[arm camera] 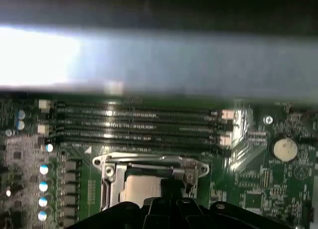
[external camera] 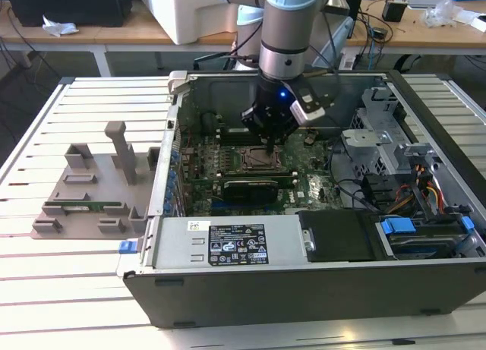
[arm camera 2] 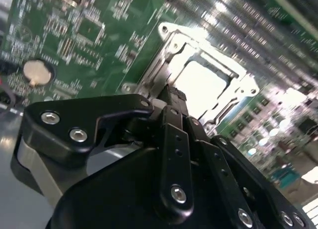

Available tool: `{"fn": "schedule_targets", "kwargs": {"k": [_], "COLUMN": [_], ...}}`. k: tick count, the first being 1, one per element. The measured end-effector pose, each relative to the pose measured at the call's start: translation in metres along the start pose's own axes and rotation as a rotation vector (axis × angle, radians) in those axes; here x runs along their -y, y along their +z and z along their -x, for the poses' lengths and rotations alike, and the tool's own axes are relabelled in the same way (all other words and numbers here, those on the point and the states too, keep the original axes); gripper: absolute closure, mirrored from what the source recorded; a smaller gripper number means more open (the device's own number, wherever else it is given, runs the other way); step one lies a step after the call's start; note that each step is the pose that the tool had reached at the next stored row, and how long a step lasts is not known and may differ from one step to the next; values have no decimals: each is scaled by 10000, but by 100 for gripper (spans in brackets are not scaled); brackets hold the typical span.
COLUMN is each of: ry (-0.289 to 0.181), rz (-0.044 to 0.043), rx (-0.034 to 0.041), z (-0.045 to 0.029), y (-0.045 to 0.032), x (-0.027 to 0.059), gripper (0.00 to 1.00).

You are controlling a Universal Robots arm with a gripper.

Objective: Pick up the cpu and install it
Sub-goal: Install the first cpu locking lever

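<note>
The end effector hangs just above the socket at the centre of the exterior view. The cpu lies inside the socket frame. Its fingers are drawn together.

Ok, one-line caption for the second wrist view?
Gripper poised at the metal-framed motherboard socket, with the silvery cpu lying inside the frame.
</note>
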State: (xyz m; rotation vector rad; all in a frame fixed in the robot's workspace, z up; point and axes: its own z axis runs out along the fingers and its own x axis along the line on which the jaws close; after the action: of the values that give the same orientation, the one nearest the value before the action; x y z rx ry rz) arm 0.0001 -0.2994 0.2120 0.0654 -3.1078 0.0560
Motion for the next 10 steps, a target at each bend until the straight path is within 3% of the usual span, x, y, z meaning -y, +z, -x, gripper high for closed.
{"fn": "schedule_targets", "kwargs": {"k": [2, 10], "ry": [2, 2], "rz": [-21, -64], "rx": [-2, -3], "z": [-2, -16], "y": [-25, -477], "x": [5, 21], "gripper": [89, 89]}}
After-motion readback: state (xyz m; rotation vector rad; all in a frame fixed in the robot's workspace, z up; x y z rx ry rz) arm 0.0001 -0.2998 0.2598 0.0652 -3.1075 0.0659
